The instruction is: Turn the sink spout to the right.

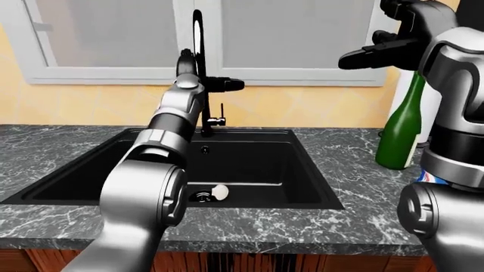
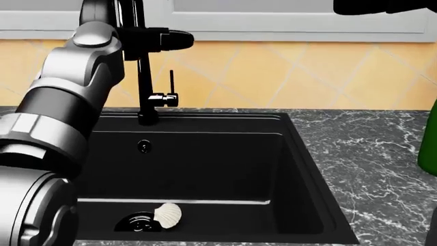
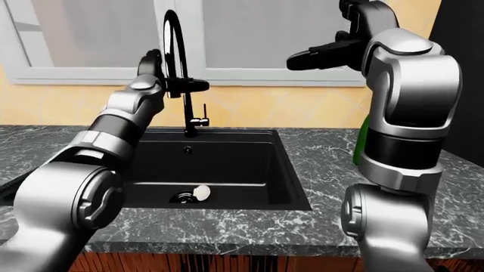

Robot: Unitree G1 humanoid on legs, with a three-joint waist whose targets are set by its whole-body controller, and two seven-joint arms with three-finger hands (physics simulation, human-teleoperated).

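Standing upright, spout (image 3: 175,34) arching overhead, left hand (image 2: 160,40) at it

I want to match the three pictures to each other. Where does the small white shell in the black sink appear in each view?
Left-eye view: small white shell just below centre, beside the round drain.
Head view: shell at bottom, left of centre.
Right-eye view: shell lower left of centre.
Shared landmark: the tall black faucet above it.

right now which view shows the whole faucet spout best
The right-eye view: the spout shows its full arch against the window. The left-eye view has the left hand across it; the head view crops the arch, showing only the stem.
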